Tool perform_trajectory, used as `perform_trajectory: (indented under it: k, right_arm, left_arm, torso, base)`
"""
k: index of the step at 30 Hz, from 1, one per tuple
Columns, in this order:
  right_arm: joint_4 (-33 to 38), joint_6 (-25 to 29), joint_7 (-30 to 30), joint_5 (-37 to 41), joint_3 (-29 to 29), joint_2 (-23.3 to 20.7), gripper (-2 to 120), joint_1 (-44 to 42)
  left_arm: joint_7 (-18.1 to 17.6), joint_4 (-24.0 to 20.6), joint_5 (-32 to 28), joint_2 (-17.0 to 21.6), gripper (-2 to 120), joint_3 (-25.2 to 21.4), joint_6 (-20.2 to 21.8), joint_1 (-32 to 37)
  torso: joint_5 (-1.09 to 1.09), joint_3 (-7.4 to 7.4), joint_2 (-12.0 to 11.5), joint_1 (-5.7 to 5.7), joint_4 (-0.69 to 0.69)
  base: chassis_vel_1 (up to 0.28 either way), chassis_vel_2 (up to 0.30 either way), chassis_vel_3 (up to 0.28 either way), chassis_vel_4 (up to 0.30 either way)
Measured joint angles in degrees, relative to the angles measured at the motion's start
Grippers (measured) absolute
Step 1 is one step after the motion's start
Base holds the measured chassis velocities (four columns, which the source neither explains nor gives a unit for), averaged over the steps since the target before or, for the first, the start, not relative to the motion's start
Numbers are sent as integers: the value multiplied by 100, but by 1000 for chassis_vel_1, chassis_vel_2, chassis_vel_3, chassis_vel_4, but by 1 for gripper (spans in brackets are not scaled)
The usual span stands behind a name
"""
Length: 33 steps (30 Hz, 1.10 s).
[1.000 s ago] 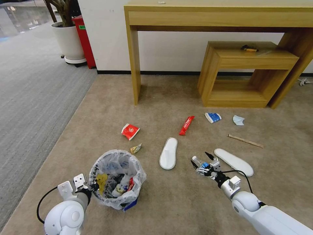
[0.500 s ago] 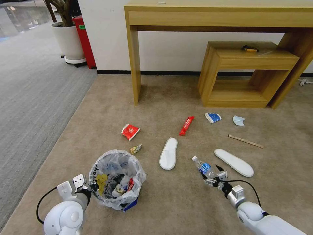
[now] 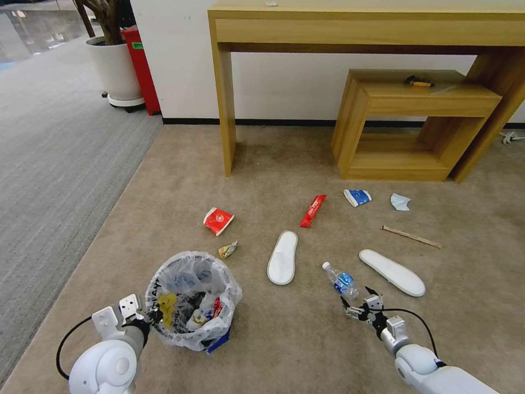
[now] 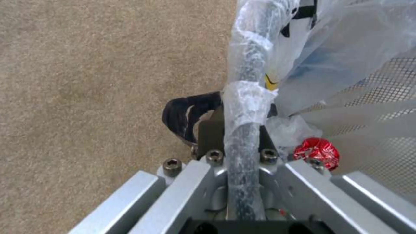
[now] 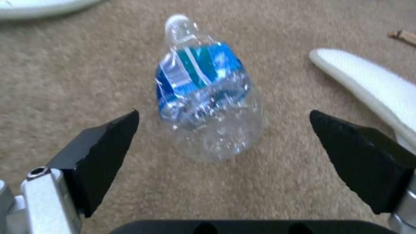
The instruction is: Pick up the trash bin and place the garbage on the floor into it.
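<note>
Clear bottle (image 3: 340,280) still on the floor; open right claw (image 3: 358,302) lowered close to it.

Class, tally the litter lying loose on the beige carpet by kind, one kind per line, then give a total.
Slippers: 2
Red wrappers: 2
Clear bottle: 1
Blue-white packet: 1
Pale blue mask: 1
Wooden stick: 1
Small crumpled wrapper: 1
Total: 9

Head view: high, facing forward and down over the floor (image 3: 306,350) toward the wall. Left wrist view: pressed close against the trash bin (image 4: 245,107) rim. Right wrist view: low, close above a bottle (image 5: 208,104), shared with the head view (image 3: 340,280), like the bin (image 3: 191,301)
</note>
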Motion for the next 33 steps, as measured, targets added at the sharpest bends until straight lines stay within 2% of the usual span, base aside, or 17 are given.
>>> perform_trajectory:
  k: [11,19,23,30,33]
  right_arm:
    - [-603,-53,-196,50,-78,257,100,382]
    - [-787,-69,-275,56,-165,372,98,588]
    - [-911,-72,-326,47,-203,449,94,700]
    - [-1106,-21,-412,53,-206,636,72,782]
    - [-1112,-8,-431,66,-193,669,71,774]
  left_arm:
    - [-5,-102,14,-39,0,-38,1,80]
    - [-12,-187,19,-73,0,-40,0,98]
    - [-15,-235,29,-95,0,-36,0,130]
    - [-25,-429,24,-98,0,-66,-2,228]
    - [-29,-463,28,-106,0,-74,-3,255]
  torso:
    - [2,0,0,0,1]
    - [1,0,0,0,0]
    - [1,-1,0,0,1]
    - [1,-1,0,0,0]
    - [1,-1,0,0,1]
  base:
    - [0,0,0,0]
    - [0,0,0,0]
    - [0,0,0,0]
    - [0,0,0,0]
    - [0,0,0,0]
